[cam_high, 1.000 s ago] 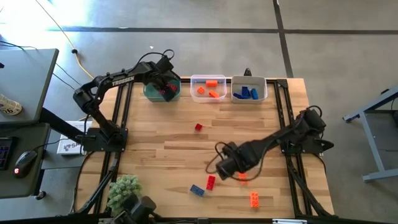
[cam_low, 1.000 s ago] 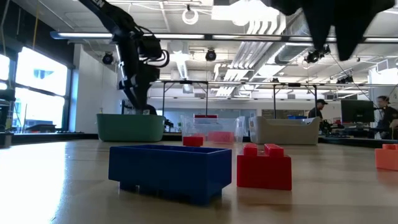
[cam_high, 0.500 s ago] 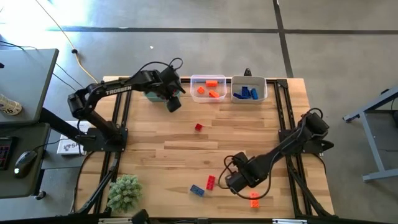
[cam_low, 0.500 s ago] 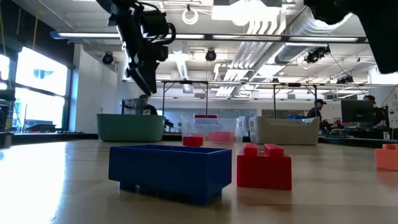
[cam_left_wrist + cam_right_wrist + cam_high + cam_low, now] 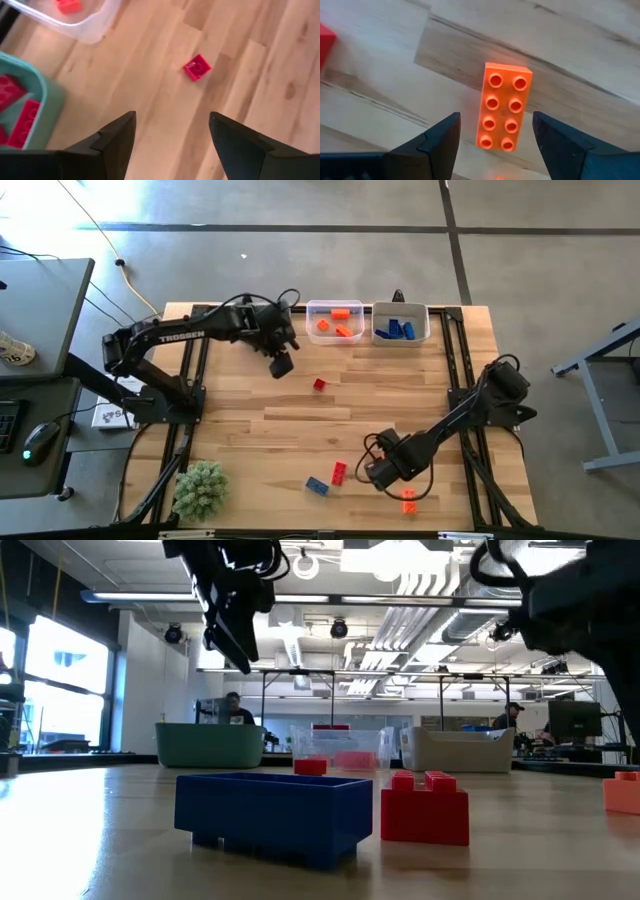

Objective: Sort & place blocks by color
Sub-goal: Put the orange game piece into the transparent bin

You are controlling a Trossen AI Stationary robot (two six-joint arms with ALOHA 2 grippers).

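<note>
Orange block (image 5: 502,106) lies flat beneath right gripper (image 5: 495,145) (fingers spread).

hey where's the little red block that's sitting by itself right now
In the high view the small red block lies alone mid-table, in front of the clear bin of orange blocks. The open left gripper hovers just beside it.

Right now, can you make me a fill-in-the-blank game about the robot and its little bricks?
1. The right gripper hangs open right above an ______ brick with eight studs.
2. The green bin holds only ______ bricks.
3. In the left wrist view, the open left gripper looks down at one small ______ brick lying alone on the table.

Missing words: orange; red; red
</note>
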